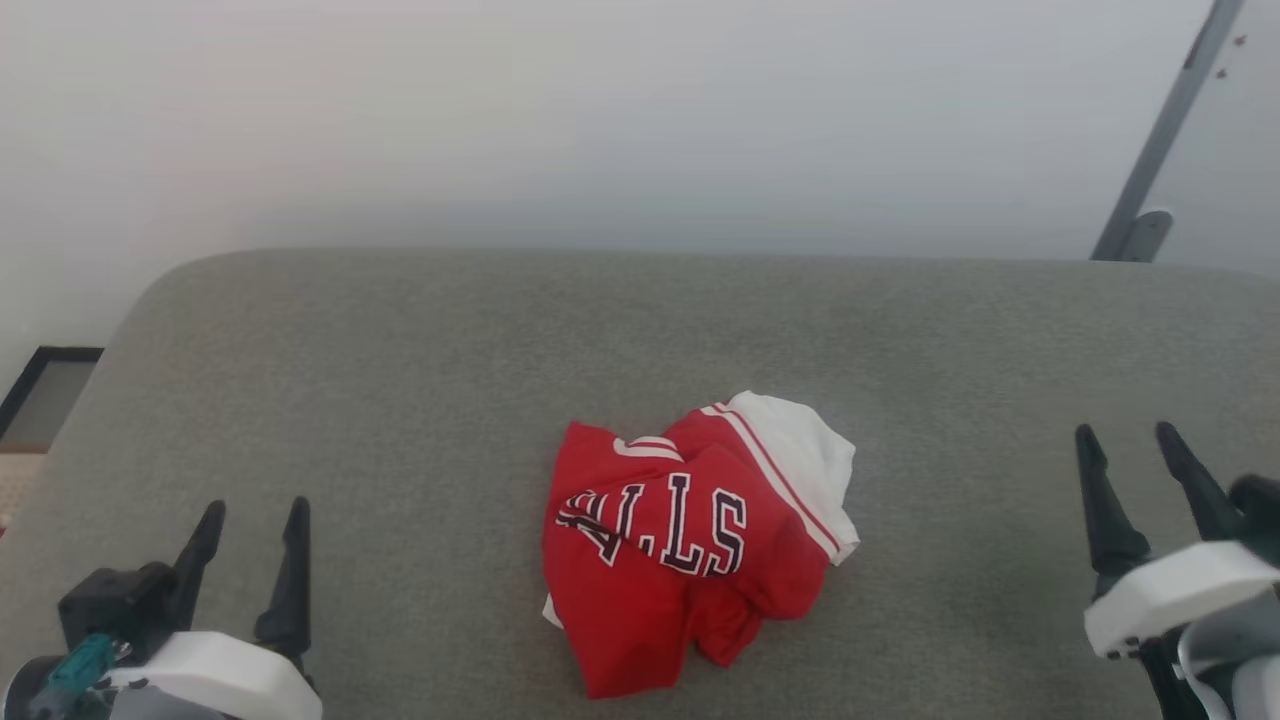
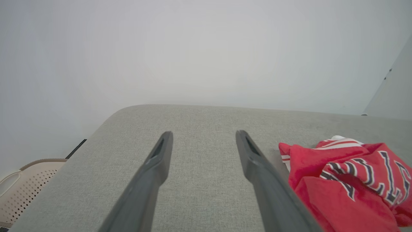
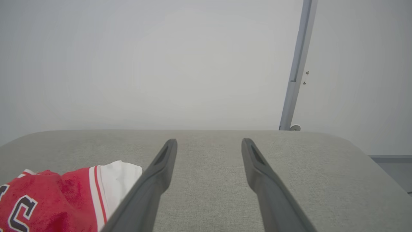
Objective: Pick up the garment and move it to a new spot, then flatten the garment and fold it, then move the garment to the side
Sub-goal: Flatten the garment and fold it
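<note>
We held both hands released at the near side of the grey fabric-covered surface point(image 1: 400, 330), neither one touching the cloth. Our left hand point(image 1: 255, 508) hovered with its two dark fingers point(image 2: 157, 161) spread wide and nothing between them. Our right hand point(image 1: 1127, 433) was spread the same way and just as empty.

The red jersey point(image 1: 680, 570) lay crumpled in a heap on the surface between the two hands and well apart from each. It was off to the right of the left hand and off to the left of the right hand. Dark, white-outlined letters ran across the top of the heap, right way up in the head view, with part of the word lost in the folds. A white sleeve edged with red-and-white stripe trim lay on the side of the heap toward the right hand. In the right wrist view that sleeve sat just left of the hand's left finger.

Beyond both sets of fingertips the surface ran to a rounded far edge against a pale wall point(image 1: 600, 120). A grey pole point(image 1: 1160, 130) slanted up the wall past the right hand. A perforated beige basket point(image 2: 22, 183) stood below the surface's edge, to the left of the left hand.
</note>
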Robot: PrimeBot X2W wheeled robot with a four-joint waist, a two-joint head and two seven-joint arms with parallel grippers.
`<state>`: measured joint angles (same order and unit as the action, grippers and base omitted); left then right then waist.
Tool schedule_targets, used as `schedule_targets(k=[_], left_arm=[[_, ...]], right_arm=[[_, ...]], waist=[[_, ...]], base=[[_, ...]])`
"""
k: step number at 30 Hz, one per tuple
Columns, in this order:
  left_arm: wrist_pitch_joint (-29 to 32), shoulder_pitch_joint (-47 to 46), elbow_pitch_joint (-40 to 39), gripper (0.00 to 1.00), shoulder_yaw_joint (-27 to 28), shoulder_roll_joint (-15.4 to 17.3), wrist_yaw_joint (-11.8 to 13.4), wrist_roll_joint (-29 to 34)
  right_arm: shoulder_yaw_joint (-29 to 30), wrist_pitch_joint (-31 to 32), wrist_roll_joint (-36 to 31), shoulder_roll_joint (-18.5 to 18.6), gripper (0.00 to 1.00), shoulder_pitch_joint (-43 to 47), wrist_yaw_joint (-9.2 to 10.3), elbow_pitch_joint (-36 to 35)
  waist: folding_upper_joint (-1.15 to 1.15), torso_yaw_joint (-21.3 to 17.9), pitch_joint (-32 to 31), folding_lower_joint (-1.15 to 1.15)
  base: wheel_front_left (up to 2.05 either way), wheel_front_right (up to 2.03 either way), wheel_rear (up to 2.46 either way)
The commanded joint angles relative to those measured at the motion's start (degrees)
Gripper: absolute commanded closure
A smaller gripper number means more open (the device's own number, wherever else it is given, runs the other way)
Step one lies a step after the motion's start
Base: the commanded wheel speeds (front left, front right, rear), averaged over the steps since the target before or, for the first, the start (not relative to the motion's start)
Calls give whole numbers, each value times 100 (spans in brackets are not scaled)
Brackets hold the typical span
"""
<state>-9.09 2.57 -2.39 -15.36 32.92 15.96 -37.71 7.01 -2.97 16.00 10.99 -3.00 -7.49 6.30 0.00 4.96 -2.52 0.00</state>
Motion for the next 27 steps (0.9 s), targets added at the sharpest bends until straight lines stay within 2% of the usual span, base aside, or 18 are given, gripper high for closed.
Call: schedule_targets(k=[1,12,22,27], left_arm=[[30,-83,-31,0,-38,-37,25,66],[10,-453,-31,0,-333,-293,-42,154],[-74,-979,94,0,-691,-647,-129,326],[-139,-1193,206,0,-818,-799,-164,409]], right_arm=[[-106,78,92,62,0,-152,0,75],[-1070,955,595,542,0,-817,-1,650],[-1973,2080,1350,1364,0,-1406,0,1262],[-2366,2564,1672,1586,0,-1626,0,1569]], waist=[[0,117,69,0],[0,722,501,0],[0,1309,1011,0],[0,1466,1217,0]], base=[[0,0,0],[0,0,0],[0,0,0],[0,0,0]])
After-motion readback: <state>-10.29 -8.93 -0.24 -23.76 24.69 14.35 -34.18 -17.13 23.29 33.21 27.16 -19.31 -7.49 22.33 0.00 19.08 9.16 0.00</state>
